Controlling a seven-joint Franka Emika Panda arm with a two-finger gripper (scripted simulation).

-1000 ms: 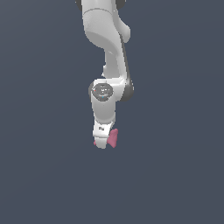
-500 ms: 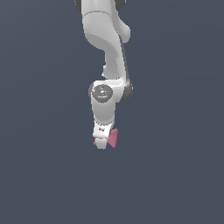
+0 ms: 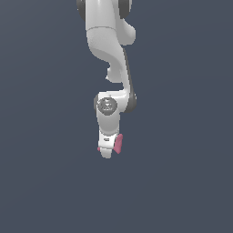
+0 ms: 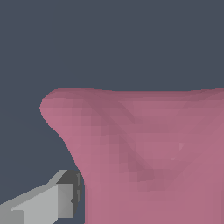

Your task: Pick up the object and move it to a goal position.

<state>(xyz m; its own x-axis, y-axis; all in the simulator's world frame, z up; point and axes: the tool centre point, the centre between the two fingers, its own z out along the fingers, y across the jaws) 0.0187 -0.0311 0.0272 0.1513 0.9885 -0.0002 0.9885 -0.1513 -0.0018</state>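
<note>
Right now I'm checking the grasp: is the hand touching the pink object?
Not touching. In the wrist view, one finger stands beside the pink object with a narrow gap; the exterior view shows it at the hand.

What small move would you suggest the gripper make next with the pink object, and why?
Probably close the gripper on the pink object, then carry it toward the goal. The object sits at the gripper's tip, and in the wrist view one finger stands just off its side, so it doesn't seem gripped yet. No goal marker is visible.

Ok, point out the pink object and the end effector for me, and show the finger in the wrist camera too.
pink object (image 3: 119, 144), exterior view, on the flared end sticking out beside the end effector.
end effector (image 3: 106, 154), exterior view, at its lower tip.
finger (image 4: 48, 202), wrist view, on its grey side face next to the pink object.
</note>
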